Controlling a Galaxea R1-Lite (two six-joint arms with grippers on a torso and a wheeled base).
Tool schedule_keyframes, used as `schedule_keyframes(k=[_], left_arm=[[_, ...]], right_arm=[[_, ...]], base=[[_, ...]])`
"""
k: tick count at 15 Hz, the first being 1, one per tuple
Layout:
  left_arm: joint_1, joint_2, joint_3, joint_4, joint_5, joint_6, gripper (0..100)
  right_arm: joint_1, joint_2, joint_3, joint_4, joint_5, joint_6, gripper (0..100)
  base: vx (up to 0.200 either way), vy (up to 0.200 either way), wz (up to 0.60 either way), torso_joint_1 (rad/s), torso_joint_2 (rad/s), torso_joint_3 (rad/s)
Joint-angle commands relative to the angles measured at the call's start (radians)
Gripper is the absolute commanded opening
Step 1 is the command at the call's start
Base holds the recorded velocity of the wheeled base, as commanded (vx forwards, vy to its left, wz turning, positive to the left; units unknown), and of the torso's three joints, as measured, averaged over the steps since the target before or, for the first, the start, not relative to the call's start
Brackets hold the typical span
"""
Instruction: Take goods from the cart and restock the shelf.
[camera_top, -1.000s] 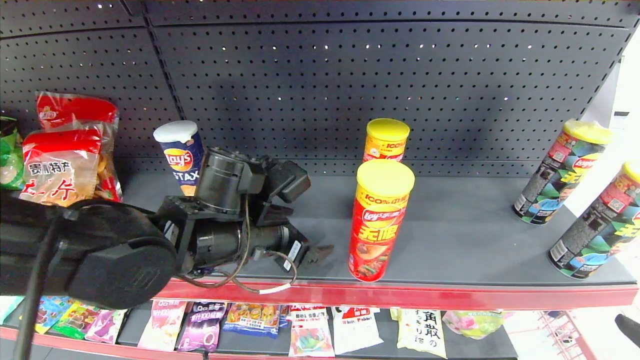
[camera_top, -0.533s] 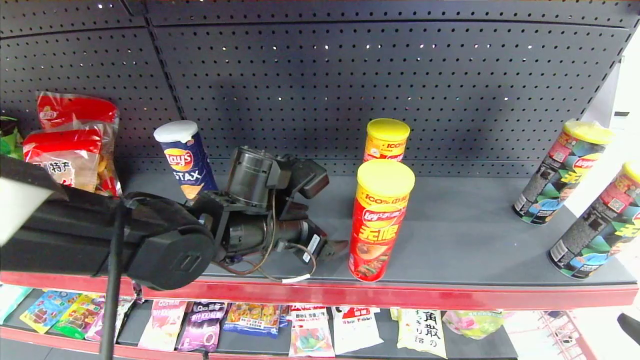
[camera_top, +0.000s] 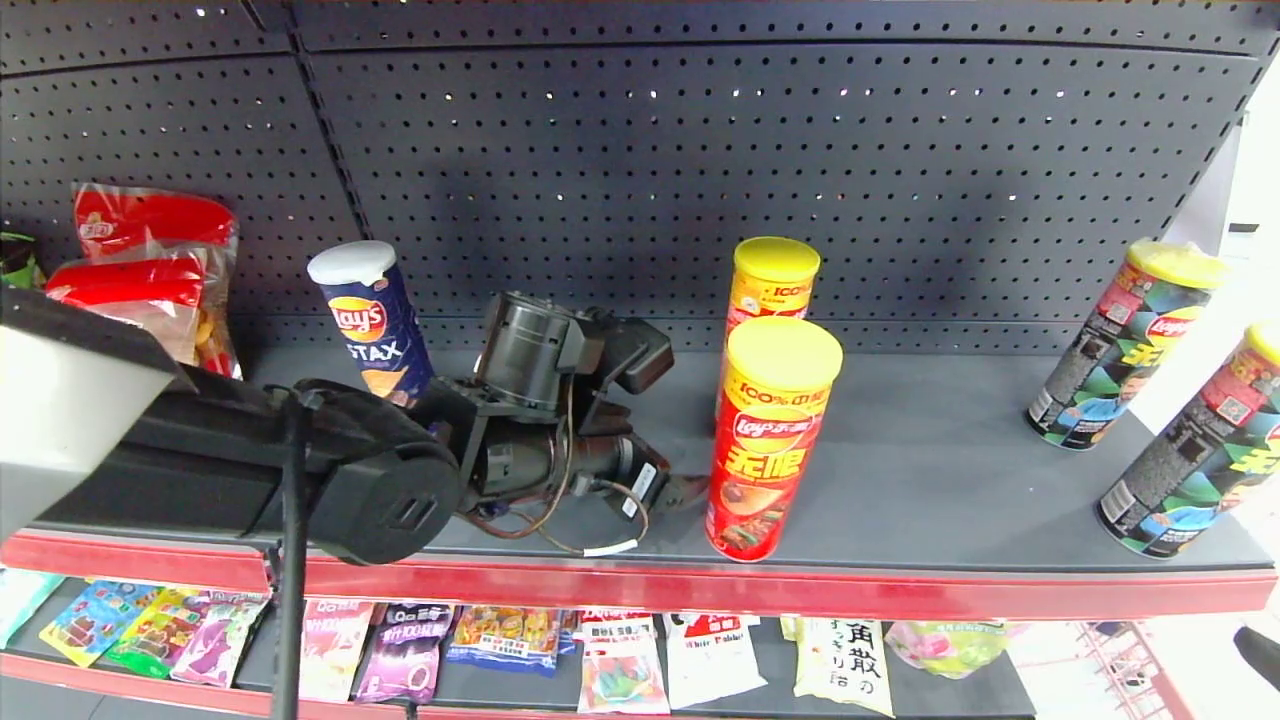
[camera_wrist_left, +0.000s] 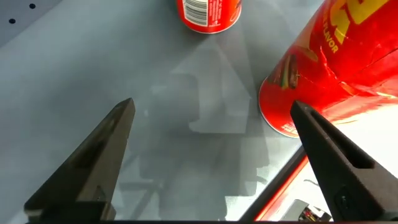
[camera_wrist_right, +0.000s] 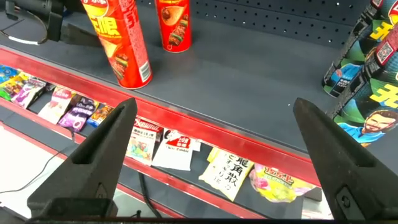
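The shelf (camera_top: 920, 470) looks like smooth matt grey painted metal under a perforated back panel (camera_top: 700, 150) of the same finish, its front strip (camera_top: 900, 592) glossy red, while the front red canister (camera_top: 765, 450) wears a shiny printed wrap beneath a smooth yellow plastic lid (camera_top: 784, 352) and the snack bags (camera_top: 150, 230) are crinkled glossy film.

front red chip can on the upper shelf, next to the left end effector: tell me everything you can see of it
The front red can is a tall tube, cardboard by the look of it, with a yellow plastic lid and a red printed wrap with yellow lettering. It stands near the front edge of the shelf, seems to lean slightly right, and is just ahead of a matching can. The open left end effector sits at its lower left side. Whether they touch is unclear.
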Motion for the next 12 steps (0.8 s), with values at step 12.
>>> schedule_keyframes(k=[12], left_arm=[[0.167,-0.341,0.269,0.007,0.009,0.002,100]], right_arm=[[-0.003,0.006,0.018,-0.001,-0.013,0.0,100]], base=[[0.0,0.0,0.0,0.0,0.0,0.0]])
